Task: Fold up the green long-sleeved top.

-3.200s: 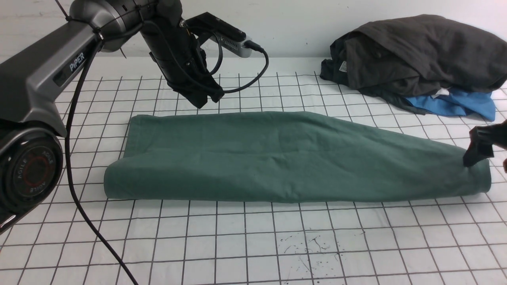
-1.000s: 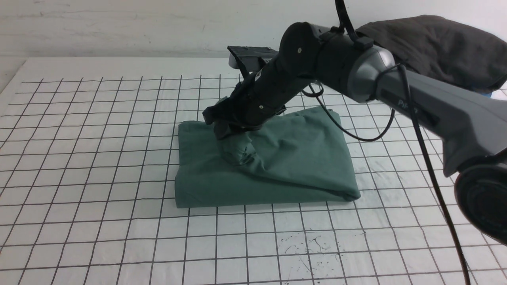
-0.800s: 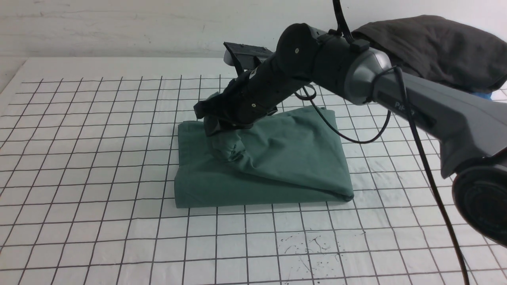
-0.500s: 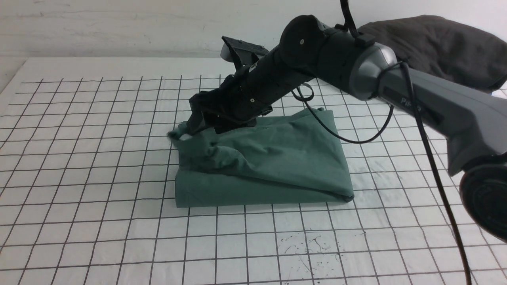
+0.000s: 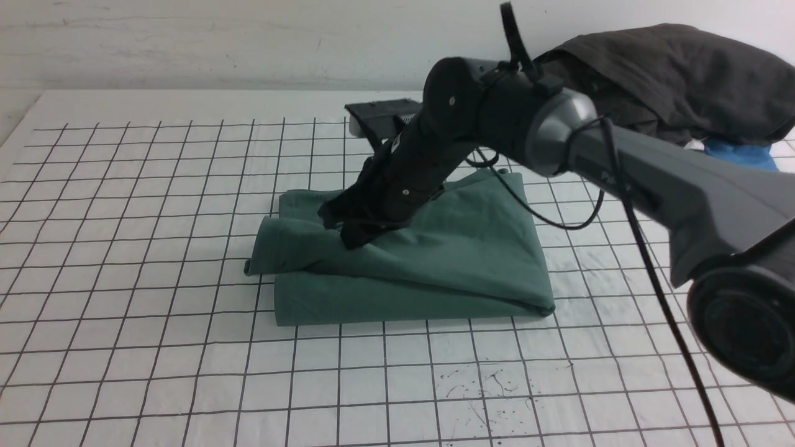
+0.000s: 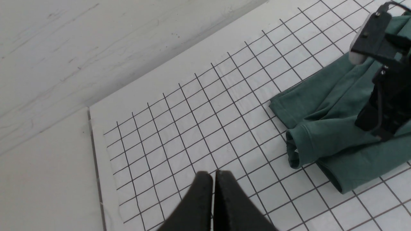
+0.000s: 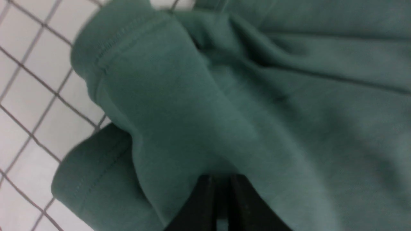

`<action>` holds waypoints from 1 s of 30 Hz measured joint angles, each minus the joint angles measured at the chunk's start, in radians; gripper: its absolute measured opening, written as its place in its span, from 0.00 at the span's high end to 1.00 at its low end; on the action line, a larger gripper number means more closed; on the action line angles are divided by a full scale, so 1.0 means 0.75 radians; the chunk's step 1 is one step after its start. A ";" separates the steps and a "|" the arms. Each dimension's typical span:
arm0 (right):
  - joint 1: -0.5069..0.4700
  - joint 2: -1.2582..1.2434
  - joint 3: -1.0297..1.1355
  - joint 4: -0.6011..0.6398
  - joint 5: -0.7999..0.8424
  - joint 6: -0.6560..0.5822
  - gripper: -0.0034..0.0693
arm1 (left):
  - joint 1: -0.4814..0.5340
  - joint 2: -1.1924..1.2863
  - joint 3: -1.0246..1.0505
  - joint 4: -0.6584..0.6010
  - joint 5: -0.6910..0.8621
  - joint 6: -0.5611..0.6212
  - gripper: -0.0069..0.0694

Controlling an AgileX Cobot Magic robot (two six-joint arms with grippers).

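My right fingers (image 5: 355, 237), nearly together, hover above the folded top (image 5: 428, 261) mid-desk (image 5: 124, 347). Left fingers (image 6: 213, 183): together, empty. Soft, limp jersey, I judge; grip the overhanging left hem.

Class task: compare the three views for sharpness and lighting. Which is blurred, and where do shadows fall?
Front view: sharp, evenly lit, soft shadow under the right gripper on the top. Left wrist view: grid sharp, left gripper slightly soft. Right wrist view: fabric blurred, too close.
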 joint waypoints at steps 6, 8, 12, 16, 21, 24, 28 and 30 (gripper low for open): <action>0.096 0.014 0.000 0.001 0.085 -0.078 0.97 | 0.000 0.000 0.001 0.000 0.000 0.000 0.92; 0.109 0.013 0.000 -0.003 0.106 -0.084 0.97 | 0.000 0.000 0.001 0.000 0.000 0.000 0.92; 0.118 0.009 0.000 -0.027 0.151 -0.089 0.97 | 0.000 0.000 0.001 0.000 0.000 0.000 0.92; 0.097 -0.046 0.000 -0.044 0.197 -0.089 0.97 | 0.000 0.000 0.006 0.000 -0.001 -0.007 0.92; 0.069 -0.254 0.002 -0.164 0.240 -0.093 0.97 | 0.000 -0.039 0.118 0.000 -0.013 -0.083 0.92; 0.049 -0.467 0.067 -0.323 0.240 -0.080 0.97 | 0.000 -0.142 0.296 0.004 -0.054 -0.124 0.92; 0.018 -0.698 0.249 -0.385 0.245 -0.056 0.97 | 0.000 -0.337 0.559 0.012 -0.138 -0.185 0.92; -0.003 -0.845 0.406 -0.388 0.249 -0.052 0.97 | 0.000 -0.478 0.728 0.015 -0.186 -0.229 0.92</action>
